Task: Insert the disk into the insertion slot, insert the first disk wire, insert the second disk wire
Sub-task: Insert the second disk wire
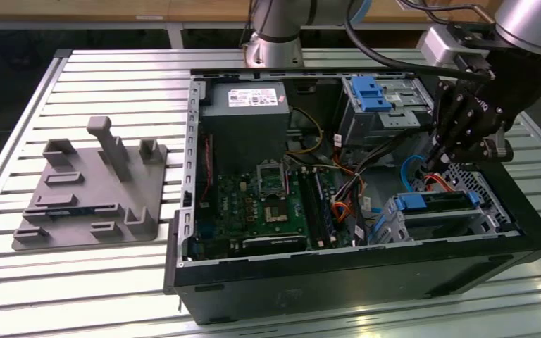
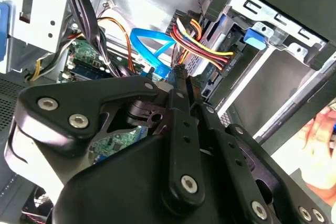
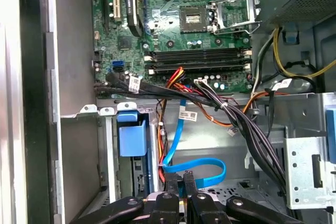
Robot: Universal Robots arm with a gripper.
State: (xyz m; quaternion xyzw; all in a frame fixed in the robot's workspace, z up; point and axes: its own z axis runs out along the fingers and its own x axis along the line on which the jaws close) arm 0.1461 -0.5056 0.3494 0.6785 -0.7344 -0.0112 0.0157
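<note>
Slatted metal tabletop (image 1: 82,282) carries one open black computer case (image 1: 346,282) lying on its side, and to the exterior view's left of it one grey moulded fixture (image 1: 87,197) with several upright posts. One robot arm reaches into the case from the exterior view's right, and its black gripper (image 1: 437,160) hangs low among the cabling, just above the drive cage.

The disk (image 1: 437,205), with its blue bracket, already sits inside the insertion slot (image 1: 482,215), the perforated silver cage in the case corner nearest the exterior view's right. In the first wrist view the blue bracket end (image 3: 131,137) shows beside the gripper (image 3: 181,184), whose two fingers are drawn close together around the end of a flat blue data cable (image 3: 194,169). In the second wrist view the same cable (image 2: 152,51) loops away from the fingertips (image 2: 178,74); the jaws stand narrow, pinching it.

A bundle of red, yellow and black power wires (image 2: 202,48) crosses right beside the gripper, and a thick run of black cables (image 3: 247,129) lies across the case floor between the slot and the green motherboard (image 1: 270,204). One taller metal bay with a blue latch (image 1: 369,95) stands farther back, next to one grey power supply (image 1: 247,113). At the second wrist view's edge a person's hand (image 2: 320,150) is blurred, outside the case.
</note>
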